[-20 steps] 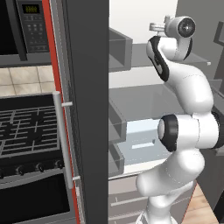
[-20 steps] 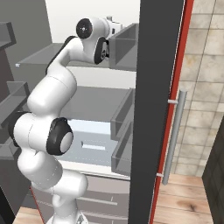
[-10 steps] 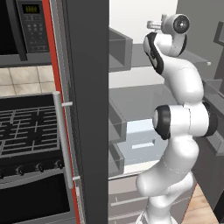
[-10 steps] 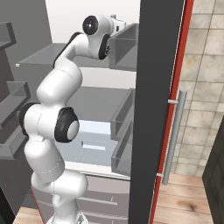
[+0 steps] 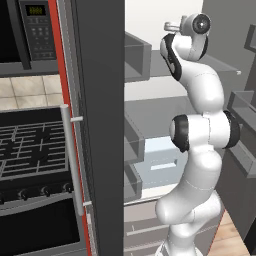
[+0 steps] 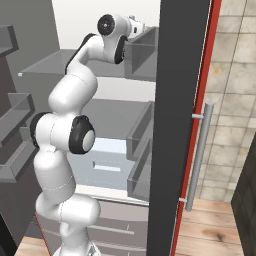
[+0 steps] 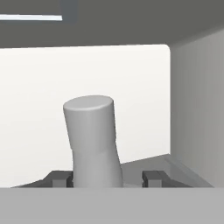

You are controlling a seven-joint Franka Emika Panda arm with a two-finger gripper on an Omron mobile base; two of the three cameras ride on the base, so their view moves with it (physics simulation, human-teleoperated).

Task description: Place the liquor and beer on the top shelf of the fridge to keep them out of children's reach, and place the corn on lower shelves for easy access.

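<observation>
While hand rose since a second ago to top shelf (image 6: 60, 65) level, fridge (image 6: 182, 75) interior now fills ahead. Gripper (image 7: 107, 178) part-closed around pale bottle neck (image 7: 92, 140), probably liquor, label unseen. Bottle above shelf near right wall; next, set down, release.

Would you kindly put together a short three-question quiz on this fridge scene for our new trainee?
1. True or false: the fridge is shut.
2. What stands between the fingertips of the gripper in the hand view? A) a corn cob B) a pale bottle C) a mug
3. Fill in: the arm reaches in just above the ___ shelf.
Key: 1 false, its inside shows; 2 B; 3 top.
</observation>
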